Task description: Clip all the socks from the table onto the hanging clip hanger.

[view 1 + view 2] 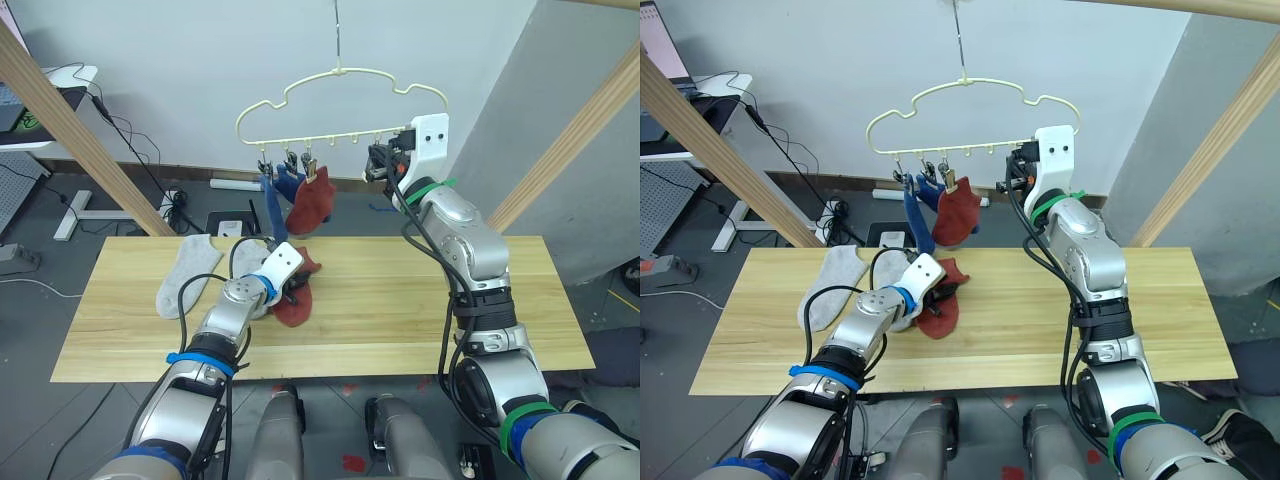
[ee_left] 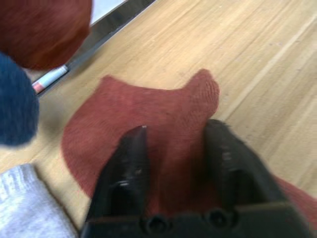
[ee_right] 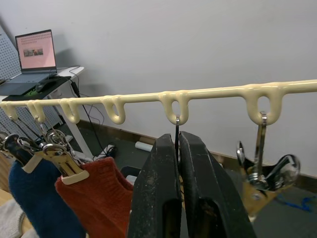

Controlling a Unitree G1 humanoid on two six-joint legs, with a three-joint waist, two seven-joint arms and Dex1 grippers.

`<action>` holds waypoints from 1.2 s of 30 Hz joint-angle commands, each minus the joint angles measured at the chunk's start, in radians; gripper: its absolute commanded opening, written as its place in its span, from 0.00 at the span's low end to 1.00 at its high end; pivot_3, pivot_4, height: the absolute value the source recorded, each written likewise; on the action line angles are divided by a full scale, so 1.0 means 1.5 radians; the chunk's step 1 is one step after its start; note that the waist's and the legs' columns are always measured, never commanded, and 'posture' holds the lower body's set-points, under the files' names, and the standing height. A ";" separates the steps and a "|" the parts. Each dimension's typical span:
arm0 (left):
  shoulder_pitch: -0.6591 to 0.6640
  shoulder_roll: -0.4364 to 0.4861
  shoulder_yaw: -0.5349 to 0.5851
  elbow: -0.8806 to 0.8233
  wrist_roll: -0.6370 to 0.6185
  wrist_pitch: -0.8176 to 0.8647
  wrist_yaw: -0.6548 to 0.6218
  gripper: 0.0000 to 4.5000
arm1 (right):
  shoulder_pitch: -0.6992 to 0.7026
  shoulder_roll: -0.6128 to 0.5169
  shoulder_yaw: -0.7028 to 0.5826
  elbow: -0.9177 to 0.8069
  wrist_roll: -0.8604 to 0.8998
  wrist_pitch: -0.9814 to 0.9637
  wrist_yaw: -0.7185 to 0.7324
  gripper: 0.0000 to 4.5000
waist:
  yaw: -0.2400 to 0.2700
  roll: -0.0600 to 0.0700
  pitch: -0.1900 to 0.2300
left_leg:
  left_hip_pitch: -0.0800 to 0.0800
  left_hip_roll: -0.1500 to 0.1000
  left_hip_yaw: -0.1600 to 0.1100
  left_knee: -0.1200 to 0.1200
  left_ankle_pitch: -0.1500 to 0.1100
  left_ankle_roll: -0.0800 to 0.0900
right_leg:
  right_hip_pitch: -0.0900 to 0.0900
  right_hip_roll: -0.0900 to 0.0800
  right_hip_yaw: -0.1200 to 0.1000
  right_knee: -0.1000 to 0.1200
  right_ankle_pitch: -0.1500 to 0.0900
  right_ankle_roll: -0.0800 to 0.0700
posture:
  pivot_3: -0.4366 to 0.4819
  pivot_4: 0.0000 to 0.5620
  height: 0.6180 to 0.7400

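On the left side of your desk (image 1: 400,330) there's a light grey sock (image 1: 186,274) lying flat, with a second grey one (image 1: 902,312) mostly tucked under your left arm; just right of that, your left gripper (image 2: 176,136) is down over the rust red sock (image 2: 143,119) lying on the wood, fingers spread partway with one on each side of the fabric, tips down on the sock but not pinched on anything.

Up above the desk's back edge hangs the clip hanger (image 1: 340,75); on its left-hand clips you've got two blue socks (image 1: 285,188) and a second red sock (image 1: 311,205) already hanging, the red one just right of the blue.

Further right, your right gripper (image 3: 177,148) is raised to the hanger's lower bar, fingers almost closed together around the thin wire of a clip (image 3: 177,126) dangling from one loop; another empty metal clip (image 3: 265,168) hangs from the next loop over.
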 commanded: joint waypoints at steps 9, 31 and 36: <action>0.082 -0.010 0.033 -0.186 -0.050 -0.012 -0.045 0.01 | -0.010 -0.021 -0.023 0.014 0.036 0.036 0.010 0.00 | 0.002 0.000 0.000 | 0.000 0.000 0.000 0.000 0.000 0.000 | 0.000 0.000 0.000 0.000 0.000 0.000 | 0.49 0.47 1.00; 0.125 -0.072 0.025 -0.430 -0.056 -0.192 -0.004 0.01 | -0.110 0.024 -0.228 -0.019 0.289 0.414 -0.143 0.00 | 0.005 0.000 0.000 | 0.000 0.000 -0.001 0.000 0.000 0.000 | 0.001 -0.001 -0.001 0.000 0.000 0.000 | 0.49 0.46 1.00; 0.113 -0.073 0.030 -0.414 -0.048 -0.208 0.007 0.01 | -0.106 0.030 -0.236 -0.030 0.309 0.433 -0.163 0.00 | 0.005 0.000 0.000 | 0.000 0.000 -0.001 0.000 0.000 0.000 | 0.001 0.000 -0.001 -0.001 0.000 0.000 | 0.49 0.46 1.00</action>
